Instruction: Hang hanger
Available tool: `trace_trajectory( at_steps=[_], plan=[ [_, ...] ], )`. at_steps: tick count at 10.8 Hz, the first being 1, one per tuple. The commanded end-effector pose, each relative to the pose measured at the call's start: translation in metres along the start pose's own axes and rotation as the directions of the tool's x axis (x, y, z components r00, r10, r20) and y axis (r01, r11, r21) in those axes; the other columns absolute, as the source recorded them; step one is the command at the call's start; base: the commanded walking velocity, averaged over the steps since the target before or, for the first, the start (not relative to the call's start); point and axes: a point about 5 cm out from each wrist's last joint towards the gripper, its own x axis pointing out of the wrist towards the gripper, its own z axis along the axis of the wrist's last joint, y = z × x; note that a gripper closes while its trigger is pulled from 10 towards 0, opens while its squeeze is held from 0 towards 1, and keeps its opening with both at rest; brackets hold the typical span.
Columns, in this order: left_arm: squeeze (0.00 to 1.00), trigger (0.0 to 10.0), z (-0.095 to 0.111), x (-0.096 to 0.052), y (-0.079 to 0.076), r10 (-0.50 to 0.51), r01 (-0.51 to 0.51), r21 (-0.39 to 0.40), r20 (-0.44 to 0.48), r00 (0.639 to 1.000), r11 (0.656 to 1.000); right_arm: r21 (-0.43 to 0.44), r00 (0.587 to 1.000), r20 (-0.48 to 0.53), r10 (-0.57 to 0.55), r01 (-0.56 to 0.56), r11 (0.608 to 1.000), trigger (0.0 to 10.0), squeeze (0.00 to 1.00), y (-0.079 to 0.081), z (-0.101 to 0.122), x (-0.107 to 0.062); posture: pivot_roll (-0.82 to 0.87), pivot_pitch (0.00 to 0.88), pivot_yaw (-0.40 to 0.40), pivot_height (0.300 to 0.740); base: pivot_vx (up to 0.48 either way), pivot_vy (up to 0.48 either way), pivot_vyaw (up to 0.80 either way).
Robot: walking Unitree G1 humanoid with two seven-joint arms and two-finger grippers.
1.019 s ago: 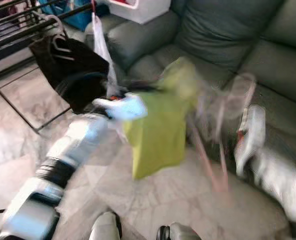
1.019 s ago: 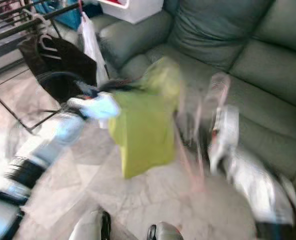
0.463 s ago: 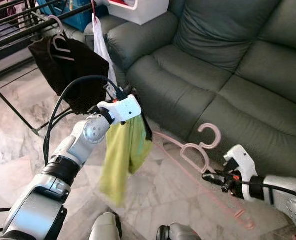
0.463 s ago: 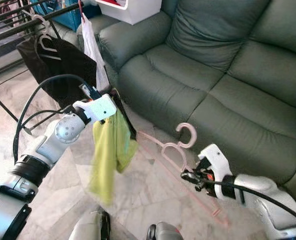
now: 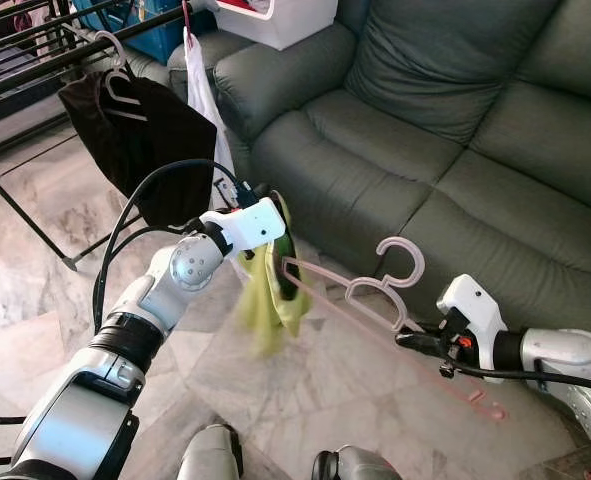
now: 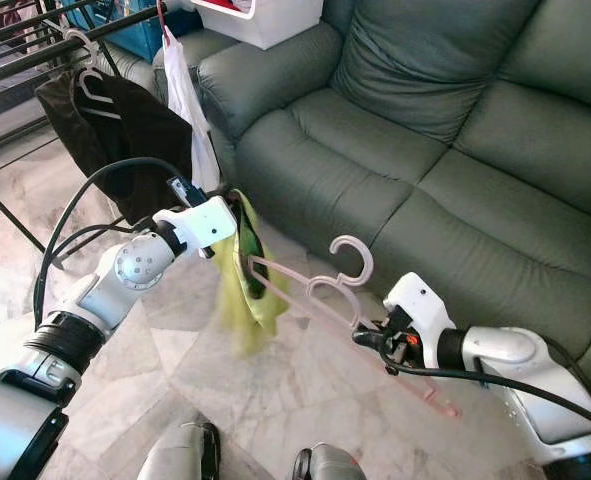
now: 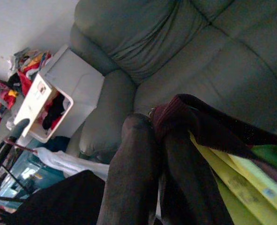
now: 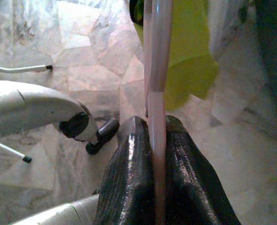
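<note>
Right hand (image 6: 367,340) grips pink hanger (image 6: 315,288); left hand (image 5: 261,200) clamps yellow-green shirt (image 5: 267,305)

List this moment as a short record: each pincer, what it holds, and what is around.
left pincer: shut on the yellow-green garment, held up in front of the sofa
right pincer: shut on the pink hanger, gripping its bar
hanger position: one end reaches into the garment, hook pointing up
sofa: dark green, behind both arms
drying rack: to the robot's left, with a dark garment on a hanger
floor: marble tiles
</note>
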Motion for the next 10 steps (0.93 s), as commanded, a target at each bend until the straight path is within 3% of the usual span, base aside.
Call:
trace_trajectory(
  at_steps=[1,4,8,10],
  plan=[
    [0.00,10.0,0.012,0.004,0.008,0.010,-0.011,0.007,0.056,0.998,1.000,-0.013,1.000,-0.003,-0.002,0.002,1.000,10.0,0.00,-0.004,0.000,0.000,-0.08,0.085,-0.035,0.740,0.000,0.000,0.00],
    [0.00,10.0,0.021,0.001,0.011,0.012,-0.011,-0.013,0.094,0.996,1.000,-0.010,1.000,0.011,-0.028,0.028,1.000,10.0,0.00,-0.020,0.003,0.008,-0.07,0.085,-0.038,0.740,0.000,0.000,0.00],
    [0.00,10.0,0.014,-0.005,0.008,-0.002,0.002,0.004,0.061,0.998,1.000,-0.063,0.998,0.040,-0.051,0.054,0.997,10.0,0.00,-0.034,0.016,0.010,-0.06,0.083,-0.037,0.740,0.000,0.000,0.00],
    [0.00,10.0,0.022,-0.002,0.007,-0.014,0.015,-0.019,0.079,0.997,1.000,-0.069,0.995,0.055,-0.085,0.088,0.994,10.0,0.00,-0.044,0.022,0.015,-0.07,0.082,-0.035,0.740,0.000,0.000,0.00]
  ],
)
